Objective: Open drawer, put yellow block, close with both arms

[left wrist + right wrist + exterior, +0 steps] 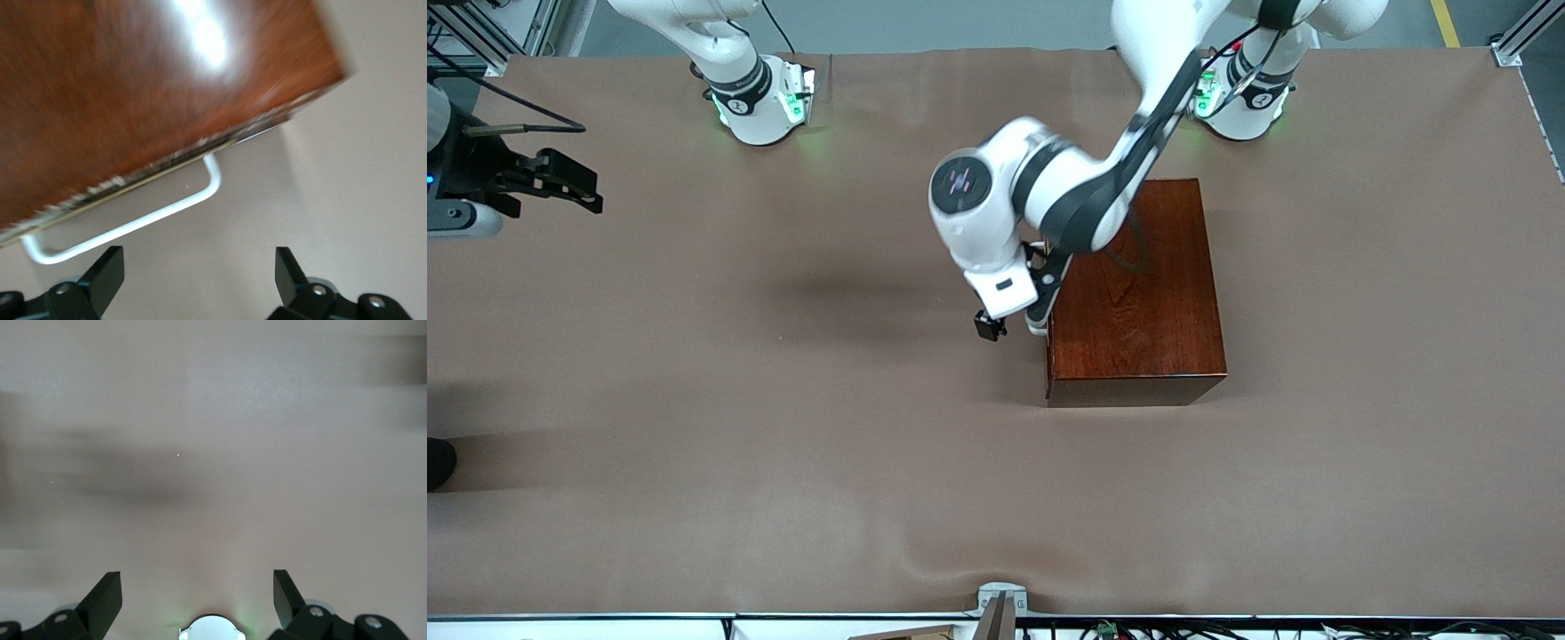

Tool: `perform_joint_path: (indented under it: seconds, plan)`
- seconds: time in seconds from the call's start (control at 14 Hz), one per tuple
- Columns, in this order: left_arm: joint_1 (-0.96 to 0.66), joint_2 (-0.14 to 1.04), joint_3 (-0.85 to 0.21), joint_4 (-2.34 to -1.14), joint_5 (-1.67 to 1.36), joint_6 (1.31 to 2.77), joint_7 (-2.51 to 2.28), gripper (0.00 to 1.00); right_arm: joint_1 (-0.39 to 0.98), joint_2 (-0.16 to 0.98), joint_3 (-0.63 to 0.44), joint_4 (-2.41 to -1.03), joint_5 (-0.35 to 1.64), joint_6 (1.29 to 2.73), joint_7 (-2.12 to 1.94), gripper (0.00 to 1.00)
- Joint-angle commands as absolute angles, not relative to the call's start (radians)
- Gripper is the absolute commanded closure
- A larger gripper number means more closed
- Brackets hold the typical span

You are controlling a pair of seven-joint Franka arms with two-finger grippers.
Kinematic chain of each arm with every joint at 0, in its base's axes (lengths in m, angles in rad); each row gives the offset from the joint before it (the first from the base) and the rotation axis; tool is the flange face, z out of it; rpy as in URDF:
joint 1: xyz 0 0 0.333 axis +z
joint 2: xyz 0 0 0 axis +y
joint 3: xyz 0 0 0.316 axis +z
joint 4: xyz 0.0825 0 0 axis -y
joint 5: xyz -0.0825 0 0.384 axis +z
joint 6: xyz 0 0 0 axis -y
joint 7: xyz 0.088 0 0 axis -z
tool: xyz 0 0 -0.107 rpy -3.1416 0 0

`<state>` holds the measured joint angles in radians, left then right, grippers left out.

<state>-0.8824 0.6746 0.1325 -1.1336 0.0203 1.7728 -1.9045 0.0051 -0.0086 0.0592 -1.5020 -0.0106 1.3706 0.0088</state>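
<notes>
The left gripper (1009,322) is hanging released, fingers spread wide, just beside the box's side that faces the right arm's end of the desk. The white handle (127,223) is lying directly ahead of those fingers, apart from them and not yet between them. Its long axis is running along the drawer (167,167) front, roughly across the finger gap.

The left arm is plainly the nearer one. The right gripper (197,600) is waiting, spread open, over bare desk near the edge at the right arm's end.

The drawer is sitting shut, flush in the glossy dark-red box (1134,293) near the desk's middle. The yellow block is not appearing in any view.
</notes>
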Motion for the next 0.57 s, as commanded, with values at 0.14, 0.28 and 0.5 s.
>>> perform_joint_path:
  seconds: [0.14, 0.28, 0.5]
  plan:
    - [-0.769, 0.431, 0.126, -1.198, 0.025, 1.634, -1.65, 0.0, -0.009, -0.071, 0.069, -1.574, -0.018, 1.411, -0.008, 0.0]
    - [-0.718, 0.379, 0.124, -1.198, 0.025, 1.57, -1.527, 0.0, -0.009, -0.067, 0.069, -1.572, -0.018, 1.422, -0.006, 0.0]
    - [-0.649, 0.322, 0.124, -1.2, 0.025, 1.499, -1.32, 0.0, -0.012, -0.064, 0.068, -1.572, -0.014, 1.437, -0.006, 0.0]
